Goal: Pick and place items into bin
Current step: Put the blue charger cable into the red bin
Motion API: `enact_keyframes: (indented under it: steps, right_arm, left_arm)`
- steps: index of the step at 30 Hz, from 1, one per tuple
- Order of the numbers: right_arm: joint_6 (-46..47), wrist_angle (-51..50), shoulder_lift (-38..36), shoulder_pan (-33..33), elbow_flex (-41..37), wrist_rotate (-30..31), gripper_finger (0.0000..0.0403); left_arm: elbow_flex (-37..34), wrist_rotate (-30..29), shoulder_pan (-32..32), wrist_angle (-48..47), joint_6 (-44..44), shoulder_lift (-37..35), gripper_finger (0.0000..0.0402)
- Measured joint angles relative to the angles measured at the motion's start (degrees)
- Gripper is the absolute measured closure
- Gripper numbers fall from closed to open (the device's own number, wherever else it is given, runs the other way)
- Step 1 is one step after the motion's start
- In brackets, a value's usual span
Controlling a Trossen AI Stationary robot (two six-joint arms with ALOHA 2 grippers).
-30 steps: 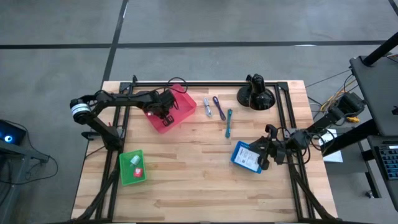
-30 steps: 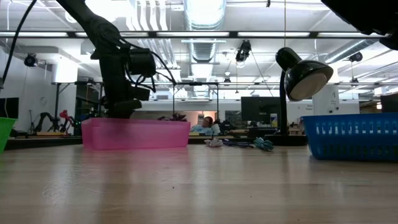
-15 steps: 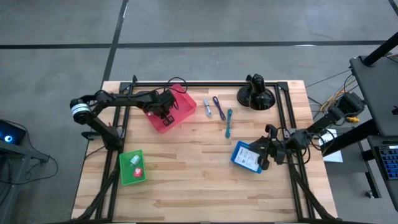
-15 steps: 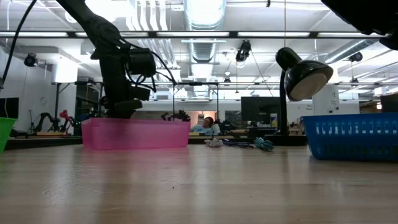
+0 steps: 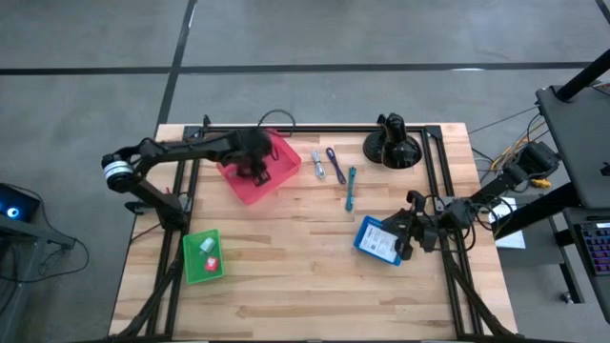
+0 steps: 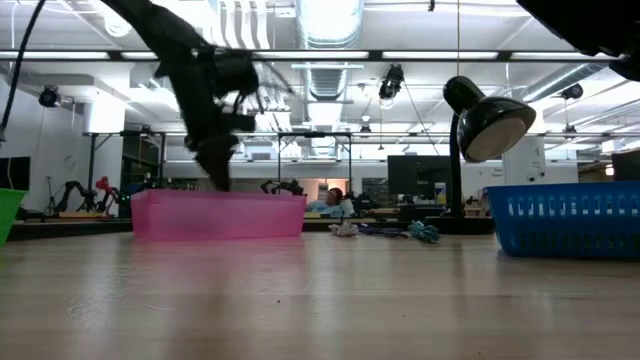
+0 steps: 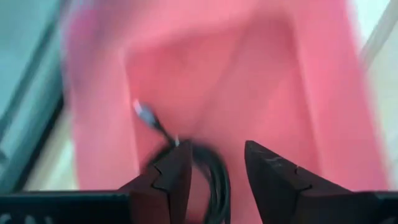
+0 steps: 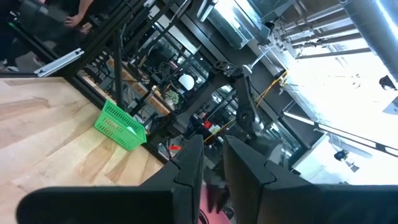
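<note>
- Left gripper (image 5: 255,168) hangs over the pink bin (image 5: 272,179) at the tabletop's (image 5: 286,257) back-left; the left wrist view has its fingers (image 7: 166,180) parted w/ a clear gap, the black cable visible between them.
- Black coiled cable (image 7: 208,171) lies inside the pink bin, just beyond the left fingers, one plug end sticking out toward the bin's wall.
- Still on the tabletop, right of the pink bin & near the black domed mount (image 5: 392,145): a white bundled cable, a purple bundled cable, a teal bundled cable, all close together.
- Green bin (image 5: 202,255) sits front-left w/ a small red block (image 5: 212,267) in it.
- Right gripper (image 5: 412,232) rests at the blue bin (image 5: 378,240), tabletop's right side; fingers (image 8: 186,171) nearly together w/ a thin gap, holding nothing visible.
- Low view: pink bin left, blue bin right, the bundled cables a small heap between them far back; a person seated in the room behind.
</note>
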Motion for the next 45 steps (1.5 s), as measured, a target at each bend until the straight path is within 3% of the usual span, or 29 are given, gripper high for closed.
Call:
enact_keyframes:
  steps: [4, 9, 14, 20, 25, 29, 45]
  right_arm:
    - [-0.3, 0.0, 0.0, 0.0, 0.0, 0.0, 0.0351]
    - [-0.3, -0.1, 0.0, 0.0, 0.0, 0.0, 0.0351]
    - [-0.4, -0.1, 0.0, 0.0, 0.0, 0.0, 0.0351]
    - [-0.4, -0.1, 0.0, 0.0, 0.0, 0.0, 0.0351]
    - [-0.4, -0.1, 0.0, 0.1, 0.0, 0.0, 0.0351]
    - [-0.6, -0.1, 0.0, 0.1, 0.0, 0.0, 0.0351]
    - [-0.6, -0.2, 0.0, 0.0, 0.0, 0.0, 0.0351]
  left_arm:
    - [3.2, 0.2, -0.4, 6.7, 0.0, -1.0, 0.0269]
    - [3.7, 2.2, -1.5, 22.7, 0.0, -0.7, 0.0269]
    - [3.4, 12.3, -2.7, 36.0, 4.9, 1.0, 0.0269]
    - [3.5, 22.6, -4.0, 44.6, 9.8, 4.8, 0.0269]
    - [4.8, 23.0, -4.3, 43.5, 10.6, 9.0, 0.0269]
    - [7.8, 23.0, -4.3, 35.4, 10.3, 11.7, 0.0269]
    - [29.7, 21.7, -5.6, 9.8, 12.3, 26.7, 0.0269]
